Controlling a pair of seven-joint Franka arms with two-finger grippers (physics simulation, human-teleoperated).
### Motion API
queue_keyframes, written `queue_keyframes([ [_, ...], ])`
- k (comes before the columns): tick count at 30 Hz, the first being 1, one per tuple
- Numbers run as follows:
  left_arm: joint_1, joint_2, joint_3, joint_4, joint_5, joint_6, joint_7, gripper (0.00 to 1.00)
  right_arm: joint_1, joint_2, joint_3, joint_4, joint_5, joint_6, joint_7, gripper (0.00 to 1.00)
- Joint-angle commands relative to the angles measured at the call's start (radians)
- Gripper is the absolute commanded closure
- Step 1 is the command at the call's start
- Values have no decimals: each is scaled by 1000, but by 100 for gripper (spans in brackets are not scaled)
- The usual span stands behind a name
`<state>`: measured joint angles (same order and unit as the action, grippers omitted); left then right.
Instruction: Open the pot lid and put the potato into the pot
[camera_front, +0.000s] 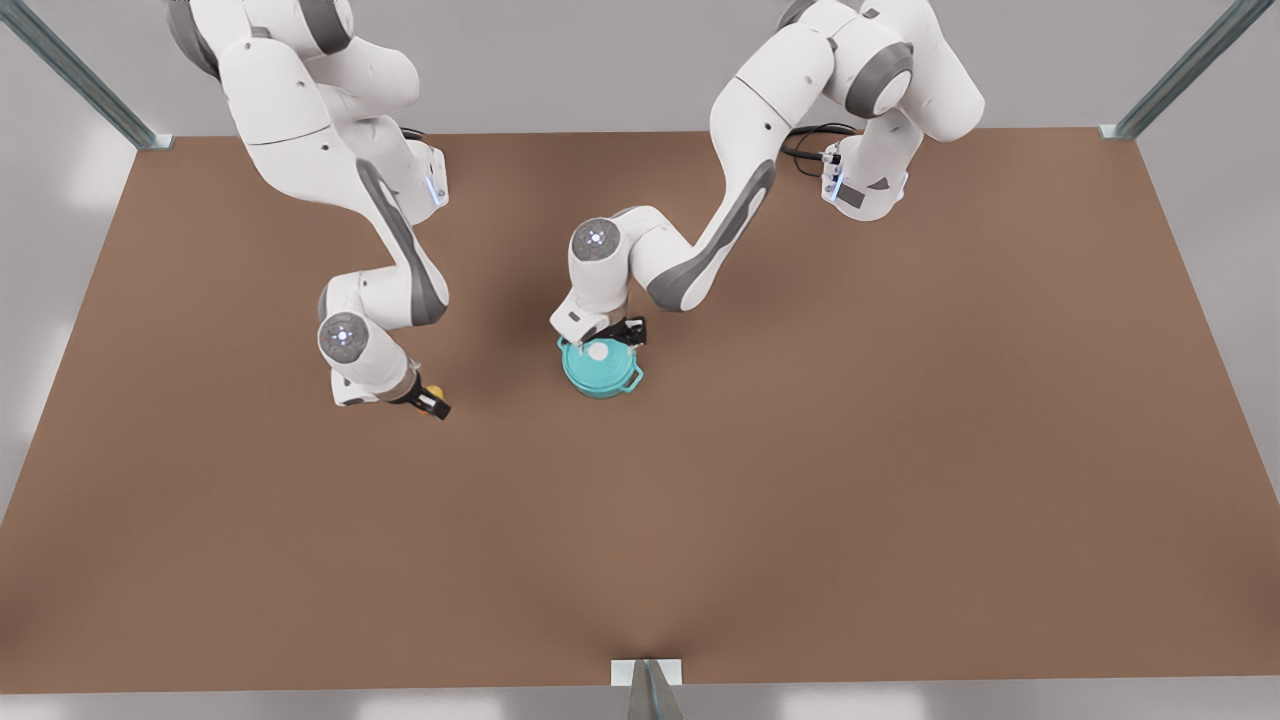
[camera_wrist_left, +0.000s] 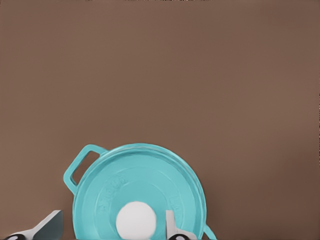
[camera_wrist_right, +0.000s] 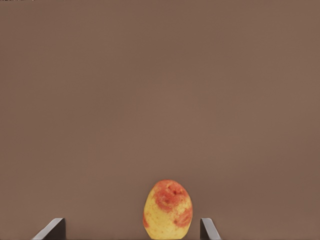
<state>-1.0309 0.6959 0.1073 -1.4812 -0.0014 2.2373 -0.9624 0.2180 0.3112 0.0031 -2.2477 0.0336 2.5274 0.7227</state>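
Two white Franka arms reach down over a brown counter (camera_front: 800, 480); the left gripper (camera_front: 600, 335), on the arm at the front view's right, hangs directly above the pot lid (camera_front: 598, 360), its fingers (camera_wrist_left: 172, 227) spread apart with the white knob (camera_wrist_left: 136, 220) sitting between them and neither pad visibly pressed against it; the lid lies flat and closed on the pot (camera_front: 603, 380), a teal vessel near the counter's middle with one loop handle (camera_front: 632, 378) jutting toward the front view's right and another seen in the left wrist view; the right gripper (camera_front: 432, 400), on the arm at the front view's left, hovers over the counter well apart from the pot, its fingers (camera_wrist_right: 52, 229) wide open above the potato (camera_wrist_right: 168, 210); the potato, yellow with orange-red patches, rests on the counter below those fingers, touching neither.
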Motion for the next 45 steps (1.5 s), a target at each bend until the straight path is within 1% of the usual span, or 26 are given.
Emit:
queue_keyframes([
  [1,-1,10,0,9,3,39,-311,0,0,14,0,-4,2,125,228,0],
  [5,-15,39,0,22,3,54,-309,0,0,51,0,-33,2,209,224,0],
  [10,-24,63,0,22,47,74,-305,0,0,49,0,-85,0,263,218,0],
  [16,-46,85,0,21,47,96,-308,0,-2,43,2,-125,-3,278,193,0],
  [17,-46,85,0,21,44,94,-312,24,-2,46,2,-131,-6,278,190,0],
  [18,-46,83,0,22,43,94,-312,56,-2,52,2,-141,-8,301,190,0],
  [19,-46,83,2,22,41,93,-314,66,0,58,3,-144,-9,309,188,0],
  [21,-44,77,5,33,43,79,-308,70,0,63,3,-150,-9,315,188,0],
  [23,-34,71,9,62,44,12,-298,72,0,63,3,-151,-9,318,188,0],
  [27,-5,70,29,87,43,-24,-260,74,0,63,3,-158,-12,318,188,0],
  [28,28,70,32,105,41,-25,-251,74,0,63,3,-162,-12,318,188,0],
  [29,113,76,22,200,29,-125,-173,74,1,63,3,-164,-12,318,188,0],
  [30,193,77,17,211,29,-136,-90,74,1,66,3,-165,-12,318,185,3],
  [31,256,93,15,211,27,-122,-32,74,1,66,3,-164,-12,318,187,8],
  [32,351,129,15,225,27,-114,89,74,1,66,3,-165,-12,318,187,13],
  [34,502,185,-8,257,8,-76,249,73,1,66,3,-165,-12,317,185,16],
  [35,543,212,-11,259,4,-35,286,73,1,66,3,-165,-12,315,184,19],
  [37,565,244,-18,259,6,28,289,73,1,62,3,-165,-12,309,169,20],
  [38,565,246,-20,259,6,28,289,73,1,62,3,-165,-12,309,169,23],
  [39,565,235,-21,259,6,15,298,0,1,62,3,-165,-12,309,169,27],
  [41,565,221,-18,269,11,-82,363,0,1,62,3,-165,-12,307,169,32],
  [43,568,206,-8,263,47,-108,399,0,1,60,3,-165,-12,307,169,37],
  [44,607,186,-5,265,26,-177,509,0,1,60,3,-165,-12,307,169,40],
  [45,738,51,-14,268,-60,-450,838,0,0,57,3,-165,-12,306,169,40],
])
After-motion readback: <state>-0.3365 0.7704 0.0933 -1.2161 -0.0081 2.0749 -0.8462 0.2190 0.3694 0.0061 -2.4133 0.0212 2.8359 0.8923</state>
